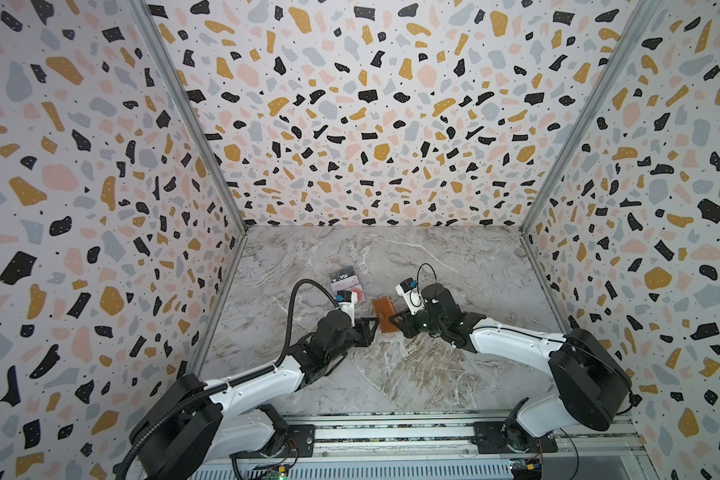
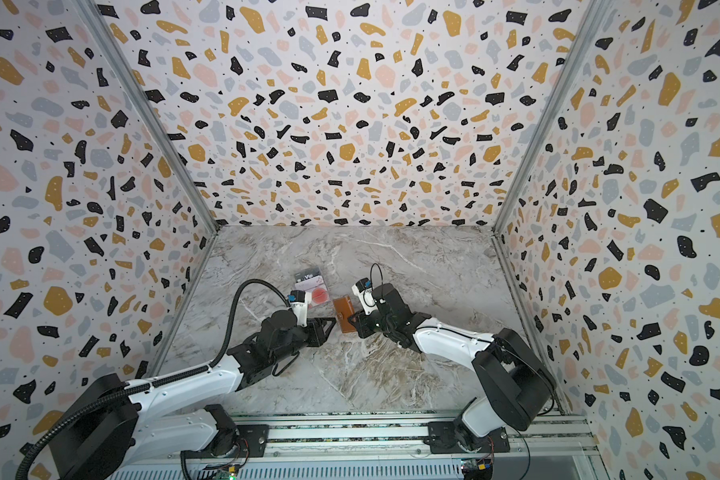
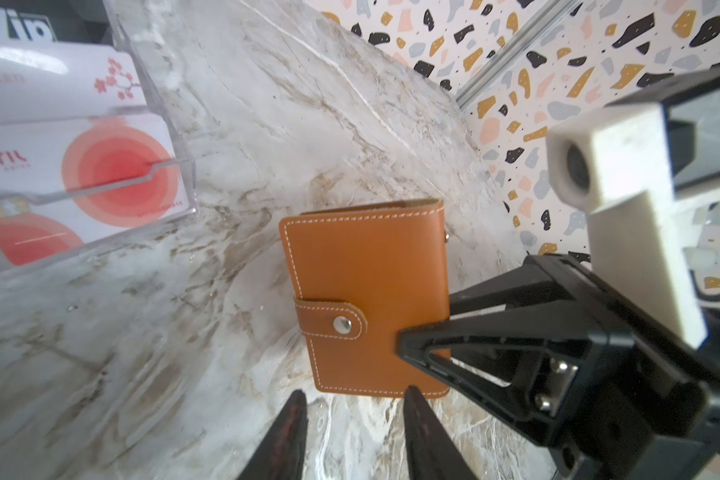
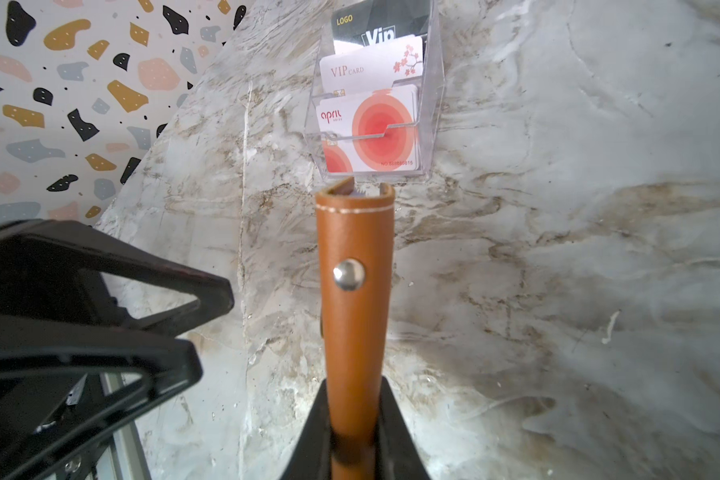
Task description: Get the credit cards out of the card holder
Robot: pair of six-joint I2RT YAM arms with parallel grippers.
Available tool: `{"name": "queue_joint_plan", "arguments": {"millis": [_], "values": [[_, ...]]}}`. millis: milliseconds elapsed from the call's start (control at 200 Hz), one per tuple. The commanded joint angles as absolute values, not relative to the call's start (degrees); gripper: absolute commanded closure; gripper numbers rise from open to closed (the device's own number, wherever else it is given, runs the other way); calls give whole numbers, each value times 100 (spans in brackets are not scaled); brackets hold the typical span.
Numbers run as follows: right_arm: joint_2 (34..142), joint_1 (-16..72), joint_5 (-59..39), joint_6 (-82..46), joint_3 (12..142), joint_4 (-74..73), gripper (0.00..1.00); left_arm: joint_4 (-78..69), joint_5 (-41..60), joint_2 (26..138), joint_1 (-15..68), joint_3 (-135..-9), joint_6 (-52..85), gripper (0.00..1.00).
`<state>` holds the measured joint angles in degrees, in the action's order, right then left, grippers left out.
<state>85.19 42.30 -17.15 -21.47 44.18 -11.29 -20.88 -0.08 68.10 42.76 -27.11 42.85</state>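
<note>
Tan card holder (image 3: pixel 366 299) sits clamped in right hand (image 4: pixel 355 432), just beside parted left hand (image 3: pixel 354 409).

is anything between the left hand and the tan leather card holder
Nothing visible. The open left hand faces the tan leather card holder across bare marble tabletop. The right hand clamps its side edge, clear of that gap. The snap strap is buttoned shut across the cover.

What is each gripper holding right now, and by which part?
The right gripper clamps the card holder by its spine edge, near one end. The left gripper is open, holding nothing.
</note>
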Motion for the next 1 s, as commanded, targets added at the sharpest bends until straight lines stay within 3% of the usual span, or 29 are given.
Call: {"name": "queue_joint_plan", "arguments": {"millis": [0, 405, 996], "values": [[8188, 4322, -1666, -2049, 4387, -1465, 91, -2382, 55, 6972, 4225, -2926, 4279, 60], [8113, 4447, -1746, -1964, 4359, -1649, 91, -2347, 544, 7640, 4227, -3265, 4131, 63], [7939, 4553, -1914, -1842, 4177, -1818, 91, -2061, 82, 7566, 4217, -3288, 4167, 75]]}}
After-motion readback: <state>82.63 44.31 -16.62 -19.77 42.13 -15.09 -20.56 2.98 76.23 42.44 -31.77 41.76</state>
